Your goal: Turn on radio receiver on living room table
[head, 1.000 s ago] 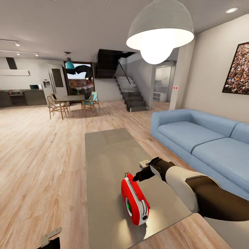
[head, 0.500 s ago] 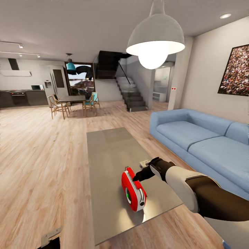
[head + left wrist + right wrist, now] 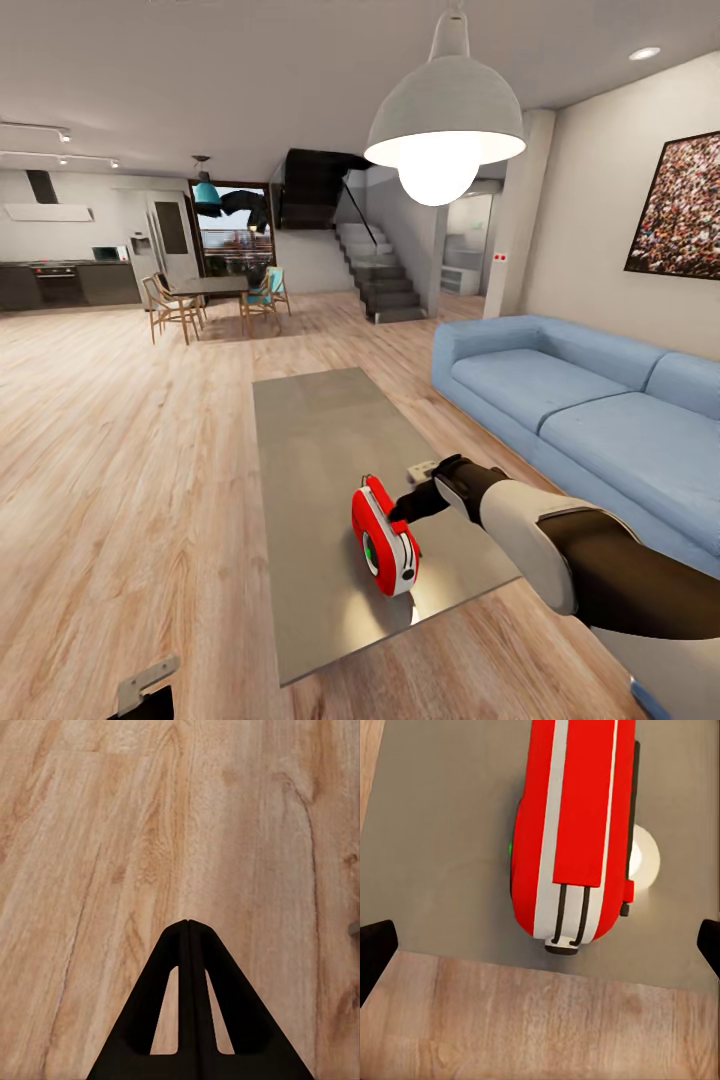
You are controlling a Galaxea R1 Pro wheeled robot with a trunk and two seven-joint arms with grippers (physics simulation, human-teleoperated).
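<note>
Left gripper (image 3: 189,926): seen in the left wrist view with its two black fingers pressed together at the tips, nothing between them; plank floor (image 3: 97,832) is seen beyond it. In the head view only a grey and black corner of it is seen at the lower left.
Floor: light wood planks are seen around the table and under the left gripper.
Dining table (image 3: 208,287): placed far beyond the right gripper, with wooden chairs around it; a dark kitchen counter (image 3: 60,284) is seen further off.
Table (image 3: 320,440): a long grey glossy top; the right gripper is held over its near end.
Radio (image 3: 385,538): stood upright on the near end of the table, just beside the right gripper and apparently touching it; whether contact is made cannot be told. A green light is seen on its round dial. In the right wrist view its red top with white stripes (image 3: 574,825) is seen between the fingers.
Writing: no brand, label or lettering can be read on the radio.
Right gripper (image 3: 408,506): fingers spread wide, seen at opposite edges of the right wrist view; nothing is held.
Lamp (image 3: 445,110): a white dome, lit, hung above the table.
Sofa (image 3: 580,410): blue, set beyond the right arm.
Picture (image 3: 680,210): a framed crowd scene hung on the beige wall.
</note>
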